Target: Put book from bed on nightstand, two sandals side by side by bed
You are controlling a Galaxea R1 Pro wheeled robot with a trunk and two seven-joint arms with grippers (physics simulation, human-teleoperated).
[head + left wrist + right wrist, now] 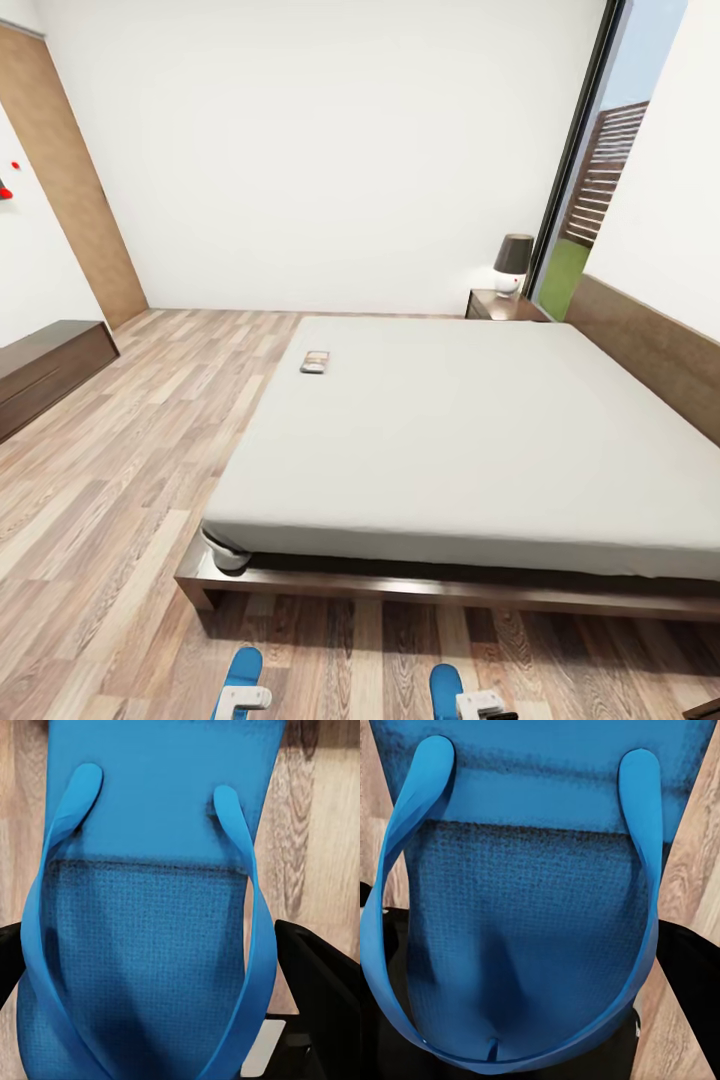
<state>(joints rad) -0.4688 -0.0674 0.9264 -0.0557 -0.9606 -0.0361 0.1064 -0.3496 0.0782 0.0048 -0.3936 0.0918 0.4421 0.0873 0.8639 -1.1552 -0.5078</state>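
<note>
head view shows the bed (pixel 470 440) across the middle of the frame, with the book (pixel 315 362) lying on the mattress near its left edge, left of centre. a nightstand (pixel 497 303) carrying a lamp (pixel 512 262) stands at the upper right, past the bed's far corner.

at the bottom edge two blue sandals appear, the left sandal (pixel 242 670) above the left gripper (pixel 243 700) and the right sandal (pixel 446 690) beside the right gripper (pixel 484 706).

left wrist view has the sandal (pixel 150 922) between dark fingers (pixel 322 982), so that gripper seems clamped on it. right wrist view shows the other sandal (pixel 529 930) equally close, apparently gripped too.

by my reading nothing is finished: both sandals need setting down together by the bed, and the book is unmoved.
</note>
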